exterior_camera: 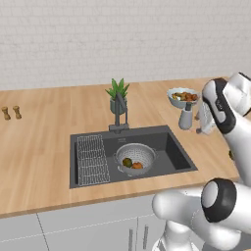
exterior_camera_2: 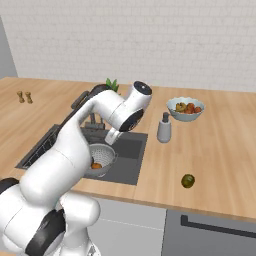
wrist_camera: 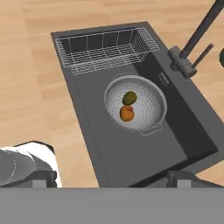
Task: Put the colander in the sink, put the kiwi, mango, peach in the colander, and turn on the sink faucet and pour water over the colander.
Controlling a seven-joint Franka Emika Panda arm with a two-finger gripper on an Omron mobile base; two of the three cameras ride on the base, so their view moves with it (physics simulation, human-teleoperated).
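Observation:
The grey colander (exterior_camera: 136,158) (exterior_camera_2: 101,159) (wrist_camera: 135,108) stands in the dark sink (exterior_camera: 179,157) (wrist_camera: 94,131). In it lie the orange-red peach (wrist_camera: 127,113) (exterior_camera: 138,165) (exterior_camera_2: 96,165) and one greenish fruit (wrist_camera: 129,98) (exterior_camera: 127,162). A second greenish fruit (exterior_camera_2: 188,181) rests on the counter right of the sink, near the front edge. My gripper (wrist_camera: 109,180) (exterior_camera: 201,130) (exterior_camera_2: 111,137) hangs open and empty above the sink's right part. The faucet (exterior_camera: 119,117) (wrist_camera: 192,48) stands behind the basin. No water stream is in view.
A wire grid rack (exterior_camera: 91,159) (wrist_camera: 105,48) fills the sink's left part. Behind the faucet is a potted plant (exterior_camera: 117,95). A pale blue fruit bowl (exterior_camera: 183,97) (exterior_camera_2: 185,108) and a soap dispenser (exterior_camera: 185,119) (exterior_camera_2: 164,128) stand at the right. Two shakers (exterior_camera: 11,112) sit far left.

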